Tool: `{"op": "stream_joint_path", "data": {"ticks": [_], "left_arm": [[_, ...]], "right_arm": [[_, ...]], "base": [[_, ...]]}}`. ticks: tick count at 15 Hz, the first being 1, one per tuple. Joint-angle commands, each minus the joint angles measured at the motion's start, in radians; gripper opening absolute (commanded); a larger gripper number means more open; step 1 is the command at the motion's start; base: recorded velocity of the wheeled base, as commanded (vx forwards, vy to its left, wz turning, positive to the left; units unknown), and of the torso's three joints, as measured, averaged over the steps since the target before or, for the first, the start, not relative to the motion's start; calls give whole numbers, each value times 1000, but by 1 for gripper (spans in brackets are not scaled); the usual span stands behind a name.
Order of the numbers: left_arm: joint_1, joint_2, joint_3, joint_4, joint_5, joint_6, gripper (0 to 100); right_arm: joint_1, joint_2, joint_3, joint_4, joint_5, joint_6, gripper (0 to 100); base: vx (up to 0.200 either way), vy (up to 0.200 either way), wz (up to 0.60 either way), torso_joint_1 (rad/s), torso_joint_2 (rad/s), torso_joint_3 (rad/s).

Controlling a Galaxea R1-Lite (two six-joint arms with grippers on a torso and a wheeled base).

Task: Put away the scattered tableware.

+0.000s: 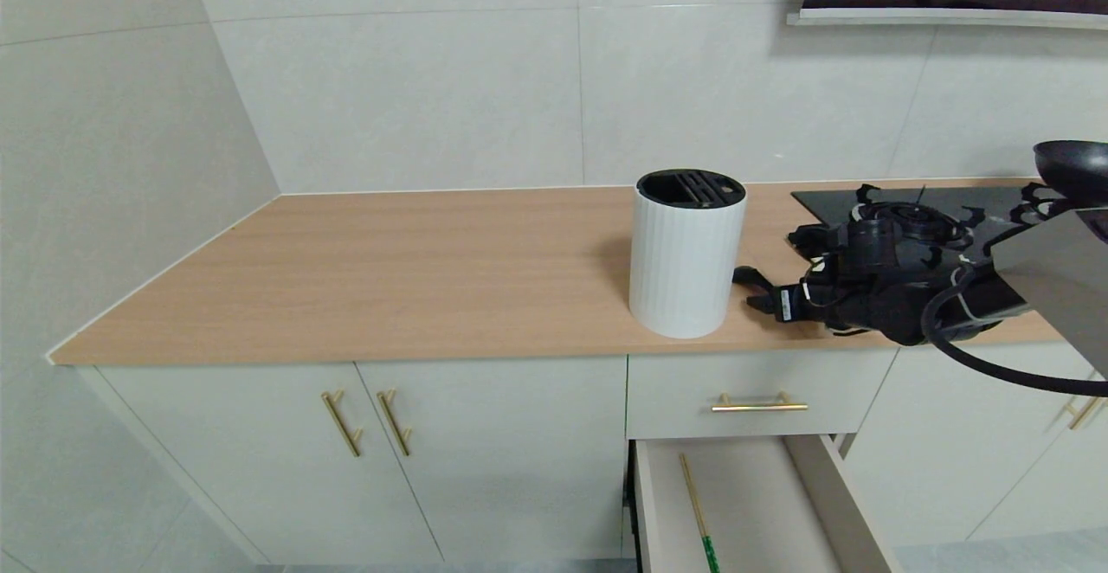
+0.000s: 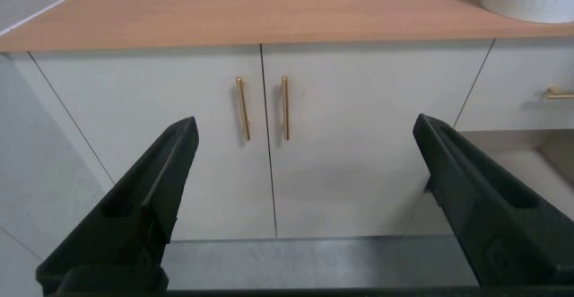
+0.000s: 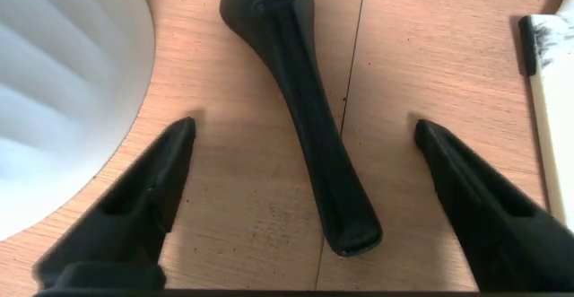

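Note:
A black utensil (image 3: 305, 109) lies flat on the wooden counter (image 1: 415, 270), its wide rounded end towards the white ribbed holder (image 1: 686, 253) with a black slotted top. My right gripper (image 3: 305, 135) is open just above the counter, one finger on each side of the utensil, close beside the holder; the head view shows that gripper (image 1: 755, 289) to the right of the holder's base. My left gripper (image 2: 305, 131) is open and holds nothing, in front of the cabinet doors (image 2: 269, 144) below the counter. A white flat piece with a black end (image 3: 549, 109) lies beside the utensil.
A gas hob (image 1: 909, 218) occupies the counter's right end, with a dark pan (image 1: 1073, 162) at the back. Under the counter a drawer (image 1: 814, 486) stands pulled out, chopsticks (image 1: 695, 499) lying inside. The wall runs along the back and left.

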Motion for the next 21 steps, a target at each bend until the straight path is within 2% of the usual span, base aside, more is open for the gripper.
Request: {"op": "stream_joint_path", "data": {"ticks": [1, 10, 12, 15, 18, 21], "left_arm": [[0, 1, 0, 0, 0, 0, 100], [0, 1, 0, -2, 0, 0, 100], [0, 1, 0, 0, 0, 0, 100], [0, 1, 0, 0, 0, 0, 100], [0, 1, 0, -2, 0, 0, 100], [0, 1, 0, 0, 0, 0, 100]], "right_arm": [[1, -3, 0, -1, 0, 1, 0], [2, -52, 12, 11, 0, 7, 0], [21, -117, 29, 77, -70, 25, 0], [74, -238, 51, 225, -211, 140, 0], [102, -390, 155, 281, -248, 183, 0], [137, -566, 374, 277, -262, 212, 0]], "base": [[0, 0, 0, 0, 0, 0], [0, 0, 0, 0, 0, 0], [0, 0, 0, 0, 0, 0], [0, 0, 0, 0, 0, 0], [0, 0, 0, 0, 0, 0], [0, 0, 0, 0, 0, 0]]}}
